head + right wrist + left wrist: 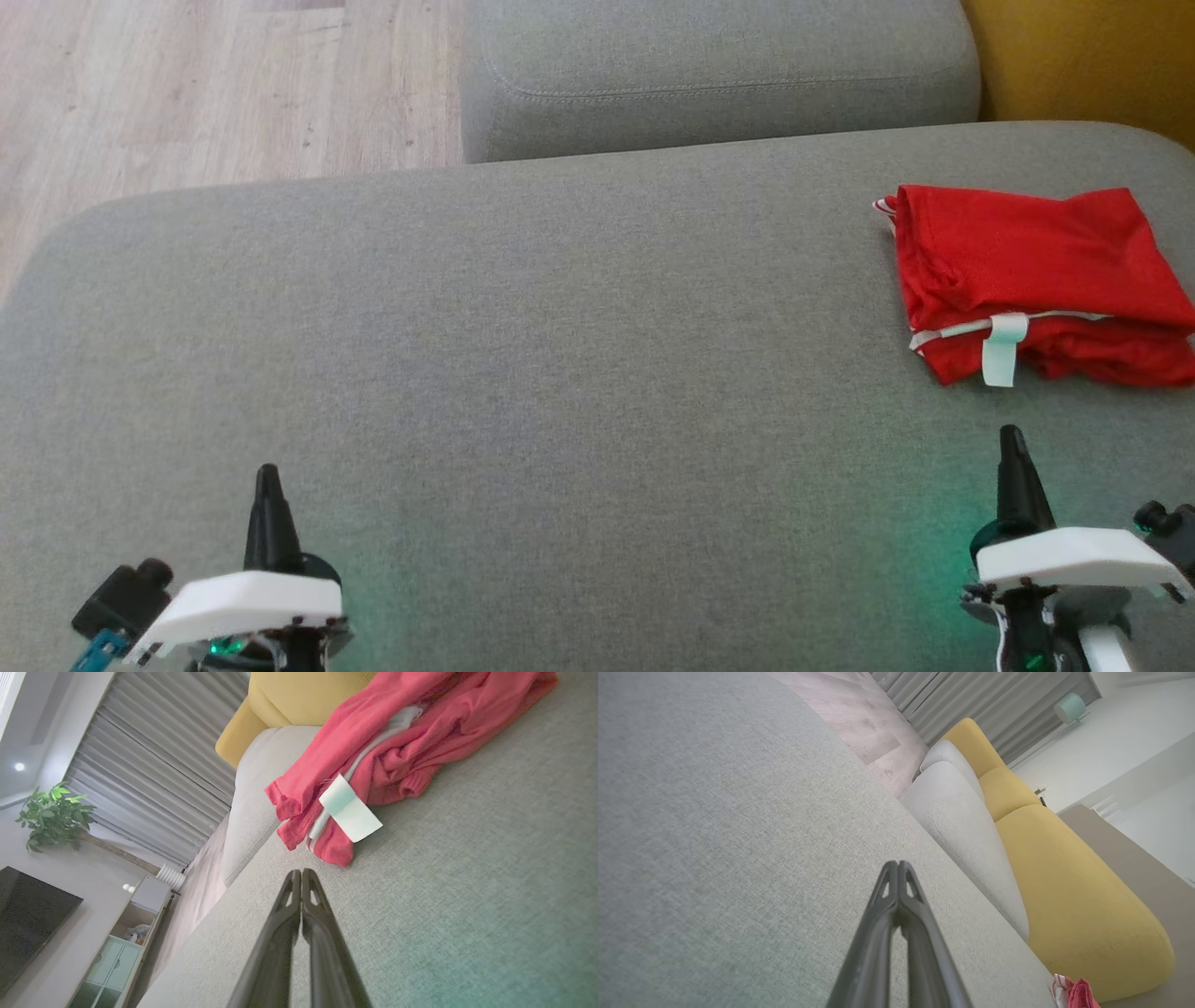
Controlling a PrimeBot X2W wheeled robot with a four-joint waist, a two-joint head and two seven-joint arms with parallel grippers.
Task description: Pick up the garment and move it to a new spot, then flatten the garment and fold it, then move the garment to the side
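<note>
Place: grey sofa seat (560, 373), wood floor (187, 84) upper left.
Garment (1027, 271): red, folded, upper right of head view; white tag (1001, 350) on its near edge.
L gripper (268, 478): lower left, fingers shut, empty.
R gripper (1011, 439): lower right, shut, empty — near the tag.
Feel: prob. soft, light, floppy.
Grab: pinch thick red edge by tag — not the tag.
</note>
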